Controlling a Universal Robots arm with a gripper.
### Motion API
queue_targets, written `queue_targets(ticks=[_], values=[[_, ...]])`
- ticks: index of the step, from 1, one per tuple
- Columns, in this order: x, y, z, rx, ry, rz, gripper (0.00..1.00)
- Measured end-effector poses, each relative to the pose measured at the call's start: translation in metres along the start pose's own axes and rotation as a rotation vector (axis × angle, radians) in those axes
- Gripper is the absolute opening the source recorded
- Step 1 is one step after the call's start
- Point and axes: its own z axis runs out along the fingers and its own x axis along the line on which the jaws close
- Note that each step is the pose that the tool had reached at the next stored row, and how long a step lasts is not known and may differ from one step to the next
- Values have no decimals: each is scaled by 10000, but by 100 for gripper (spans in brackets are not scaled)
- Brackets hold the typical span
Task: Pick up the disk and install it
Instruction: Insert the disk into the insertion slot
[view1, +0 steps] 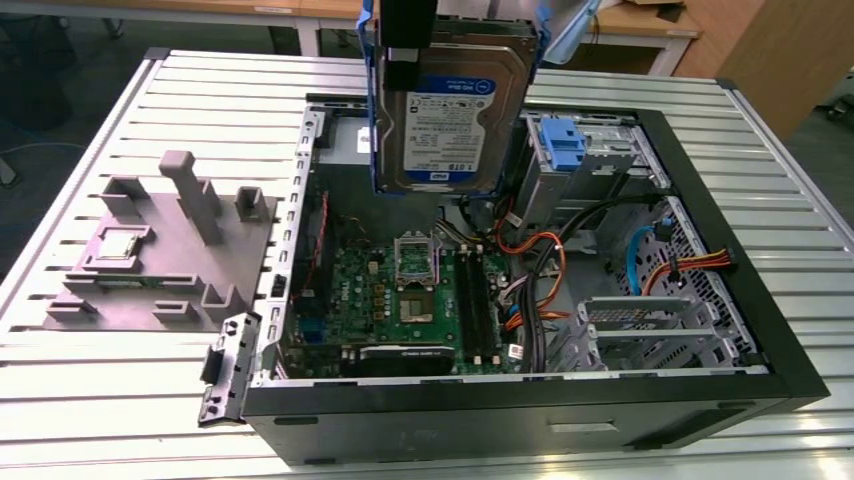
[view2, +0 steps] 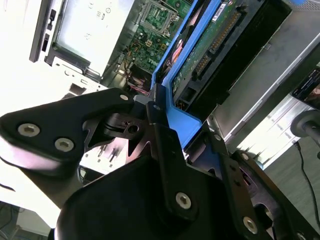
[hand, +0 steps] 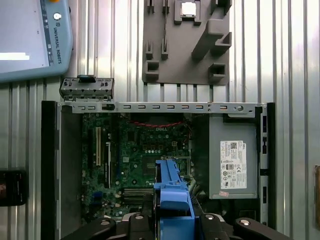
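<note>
Metal disk (view1: 447, 110), plastic carrier (hand: 172, 200), ribbed metal table (view1: 107, 400)

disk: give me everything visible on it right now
The disk is a silver-grey metal drive with a white-and-blue label, framed by a blue plastic carrier. It hangs upright, label toward the exterior view, above the open case, apparently clear of it. The second wrist view shows a green circuit board on its back. The claw is shut on the carrier at its top end.
</note>
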Motion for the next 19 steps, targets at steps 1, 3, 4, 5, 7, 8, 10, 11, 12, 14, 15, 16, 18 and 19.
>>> queue_targets(ticks=[1, 3, 4, 5, 7, 8, 10, 11, 12, 14, 15, 16, 18, 19], values=[[3, -6, 0, 0, 0, 1, 37], [4, -38, -1, -3, 2, 1, 37], [5, -64, -1, -6, 1, 0, 37], [5, -94, -1, -10, 1, 1, 37], [3, -154, -2, -17, 1, 1, 37], [4, -161, -3, -19, 2, 1, 37], [4, -164, -2, -18, 0, 2, 37], [3, -166, -2, -18, 1, 1, 37], [3, -166, -2, -18, 1, 1, 37], [3, -167, -2, -18, 1, 2, 37], [3, -167, -2, -18, 1, 1, 37], [3, -167, -2, -18, 1, 1, 37], [3, -174, -3, -18, 1, 1, 37], [3, -175, -2, -18, 0, 2, 37]])
